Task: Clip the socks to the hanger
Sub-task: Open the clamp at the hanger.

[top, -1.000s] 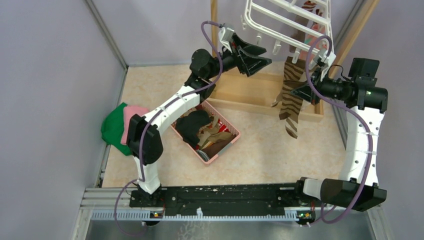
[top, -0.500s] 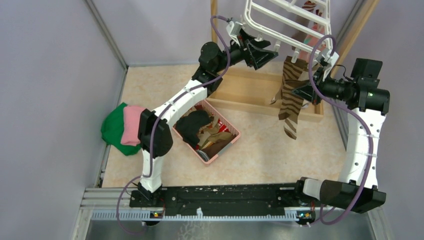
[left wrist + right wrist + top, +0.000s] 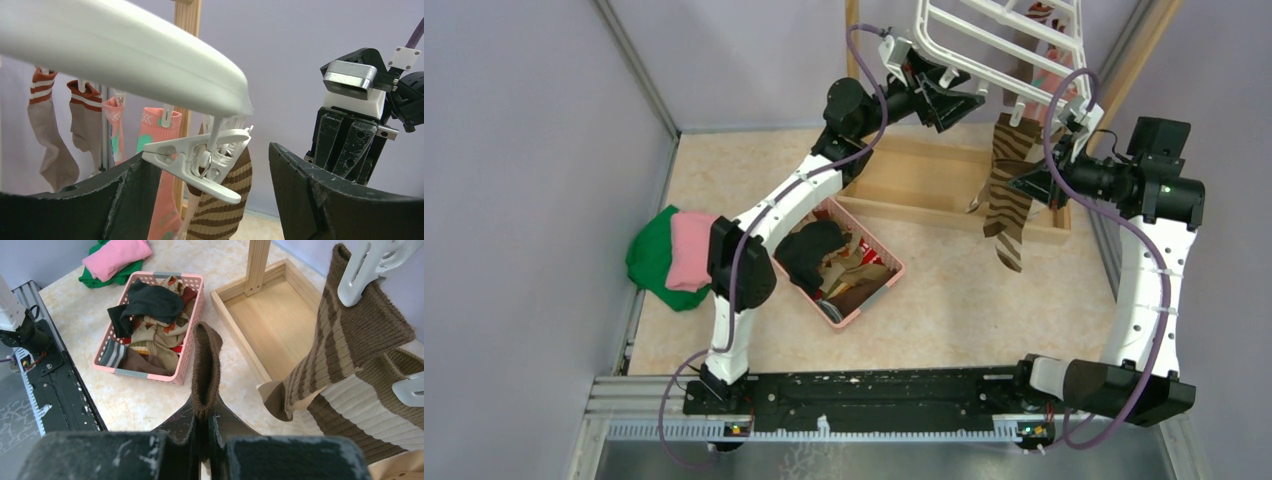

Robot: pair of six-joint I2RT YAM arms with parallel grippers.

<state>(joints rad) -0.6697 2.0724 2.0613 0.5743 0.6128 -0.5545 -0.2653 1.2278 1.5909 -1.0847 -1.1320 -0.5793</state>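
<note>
A white hanger (image 3: 125, 55) sweeps across the upper left of the left wrist view. Below it, the left gripper (image 3: 215, 180) has its jaws spread wide, with one white clip (image 3: 200, 160) hanging between them, not gripped. At upper right in the overhead view, a brown striped sock (image 3: 1009, 190) dangles from the hanger. The right gripper (image 3: 202, 427) is clenched on the brown edge of another sock. Other socks (image 3: 809, 250) fill a pink basket (image 3: 871, 296) at centre.
</note>
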